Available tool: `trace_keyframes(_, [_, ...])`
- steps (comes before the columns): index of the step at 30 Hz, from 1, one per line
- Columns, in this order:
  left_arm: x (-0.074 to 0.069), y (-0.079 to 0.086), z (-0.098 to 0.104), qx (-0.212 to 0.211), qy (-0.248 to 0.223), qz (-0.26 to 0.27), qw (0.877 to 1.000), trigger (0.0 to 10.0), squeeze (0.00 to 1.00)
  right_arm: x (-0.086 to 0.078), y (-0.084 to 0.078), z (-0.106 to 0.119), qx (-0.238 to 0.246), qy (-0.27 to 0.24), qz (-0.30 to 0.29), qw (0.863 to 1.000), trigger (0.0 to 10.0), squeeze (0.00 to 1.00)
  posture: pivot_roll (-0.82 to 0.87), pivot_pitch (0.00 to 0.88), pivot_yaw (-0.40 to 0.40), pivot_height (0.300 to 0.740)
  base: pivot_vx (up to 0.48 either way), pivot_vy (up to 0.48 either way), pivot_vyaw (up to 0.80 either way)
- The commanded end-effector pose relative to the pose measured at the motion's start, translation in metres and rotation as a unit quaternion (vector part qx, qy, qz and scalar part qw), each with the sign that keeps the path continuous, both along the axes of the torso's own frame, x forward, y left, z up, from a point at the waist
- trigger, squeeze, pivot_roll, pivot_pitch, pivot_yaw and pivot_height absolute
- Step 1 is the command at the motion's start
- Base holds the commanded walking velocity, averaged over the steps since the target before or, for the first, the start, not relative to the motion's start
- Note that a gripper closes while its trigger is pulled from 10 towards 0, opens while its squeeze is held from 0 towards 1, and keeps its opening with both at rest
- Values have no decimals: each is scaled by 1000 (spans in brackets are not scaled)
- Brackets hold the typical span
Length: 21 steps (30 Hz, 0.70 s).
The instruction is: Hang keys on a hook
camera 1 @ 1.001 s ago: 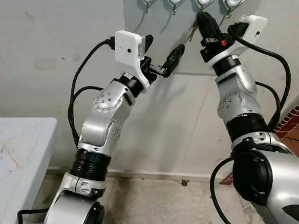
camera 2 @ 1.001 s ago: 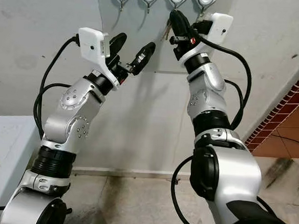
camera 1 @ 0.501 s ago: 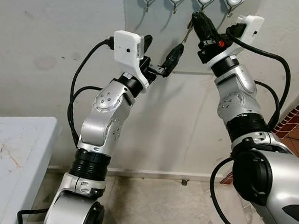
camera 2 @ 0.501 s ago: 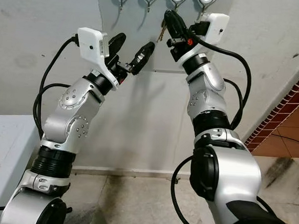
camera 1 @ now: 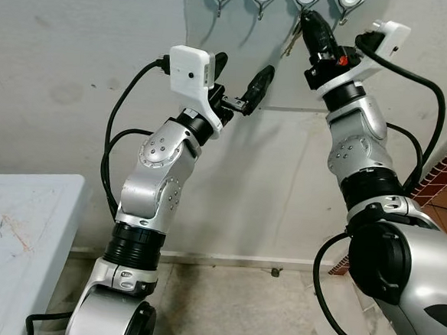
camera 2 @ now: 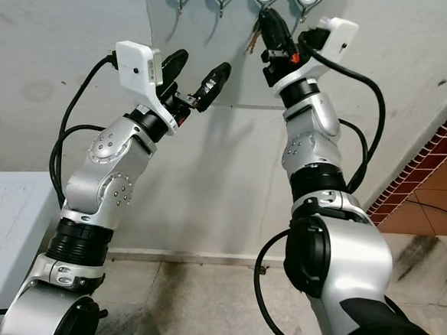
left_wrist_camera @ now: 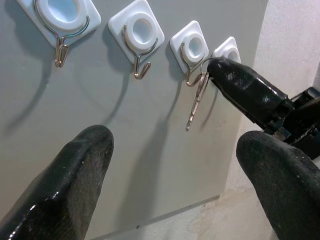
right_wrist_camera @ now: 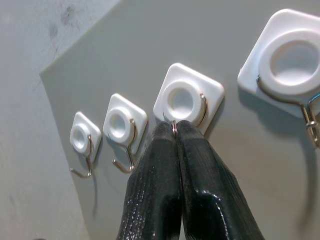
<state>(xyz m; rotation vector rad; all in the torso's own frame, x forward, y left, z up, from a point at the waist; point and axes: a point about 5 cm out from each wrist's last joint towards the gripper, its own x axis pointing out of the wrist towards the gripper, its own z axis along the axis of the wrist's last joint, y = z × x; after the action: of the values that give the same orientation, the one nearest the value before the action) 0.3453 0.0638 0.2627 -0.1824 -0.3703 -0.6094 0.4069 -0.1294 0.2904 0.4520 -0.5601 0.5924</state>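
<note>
One key point(left_wrist_camera: 196, 102) hanging lengthwise downward, right claw point(right_wrist_camera: 175, 131) pinching

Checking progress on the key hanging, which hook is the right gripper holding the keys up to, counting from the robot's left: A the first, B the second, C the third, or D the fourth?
C: the right gripper, shut on the keys, sits at the third hook.

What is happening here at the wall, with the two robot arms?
The right gripper is shut on the keys, holding their ring at the third hook of a row of four on a grey board. The keys hang down below the hook; whether the ring is already over it cannot be told. The left gripper is open, raised near the board and holding nothing.
</note>
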Motion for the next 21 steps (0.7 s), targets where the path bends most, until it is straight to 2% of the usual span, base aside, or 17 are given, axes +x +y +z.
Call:
trace_keyframes(1, [0,-1,8,-4,-10,-3,1000,10000,0,1,0,10,20,-2,3,1000,10000,0,29,93,-6,740,0,0,0])
trace_keyframes(3, [-1,-2,8,-6,-9,-3,1000,10000,0,3,-3,9,48,13,5,999,10000,0,29,94,-7,740,0,0,0])
trace_keyframes(8, [-1,-2,8,-6,-9,-2,1000,10000,0,4,-2,5,78,32,22,996,10000,0,31,96,-8,740,0,0,0])
trace_keyframes(13, [-1,-1,9,-7,-8,-1,1000,10000,0,4,1,0,77,41,30,996,10000,0,31,96,-10,740,0,0,0])
trace_keyframes(21, [-1,-1,9,-9,-8,0,1000,10000,0,1,11,0,57,24,70,996,10000,0,30,99,-12,740,0,0,0])
